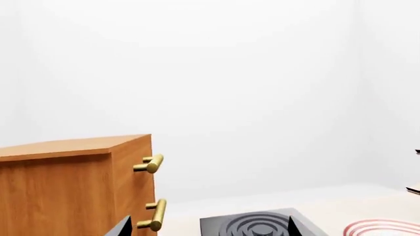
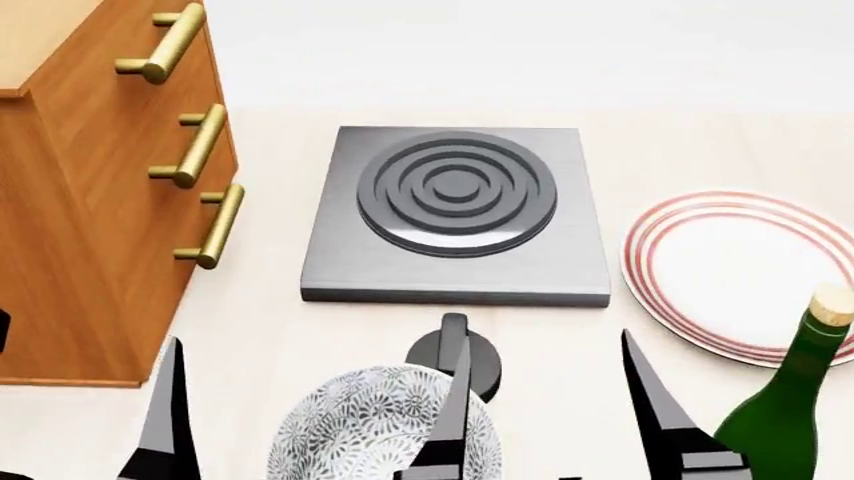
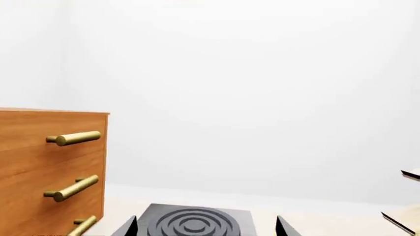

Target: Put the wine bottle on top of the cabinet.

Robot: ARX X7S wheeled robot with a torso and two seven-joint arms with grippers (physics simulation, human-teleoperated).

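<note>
Bare plate (image 2: 727, 270) beside wine bottle (image 2: 787, 400)

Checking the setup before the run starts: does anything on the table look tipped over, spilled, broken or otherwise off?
Nothing stands out. The wine bottle stands upright with its cork in, beside the red-rimmed plate. The hotplate lies flat, and the cabinet has its drawers shut. No spills or damage are visible.
</note>
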